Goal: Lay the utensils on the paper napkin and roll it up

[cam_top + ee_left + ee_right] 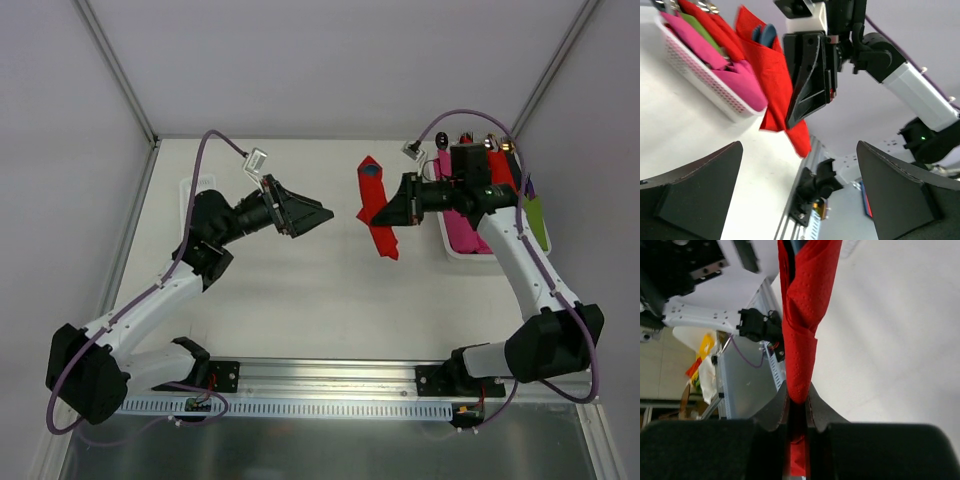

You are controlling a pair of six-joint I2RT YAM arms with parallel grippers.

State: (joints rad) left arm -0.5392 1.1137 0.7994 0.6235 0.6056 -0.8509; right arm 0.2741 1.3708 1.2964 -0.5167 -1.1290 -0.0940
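The paper napkin (376, 205) is rolled into a long red bundle and held off the table, right of centre. A blue utensil (372, 170) tip pokes out of its far end. My right gripper (370, 214) is shut on the bundle's middle from the right side. In the right wrist view the napkin (805, 315) runs up from between the pinched fingers of the right gripper (799, 396). My left gripper (324, 214) stands open a short way left of the bundle, apart from it. The left wrist view shows the napkin (772, 75) and utensil (765, 35) beyond wide fingers (695, 195).
A white basket (462, 247) stands at the right behind the right arm, holding pink (455, 218), red (500, 165) and green (537, 222) rolled bundles. The same basket (705, 87) shows in the left wrist view. The metal rail (330, 375) runs along the near edge.
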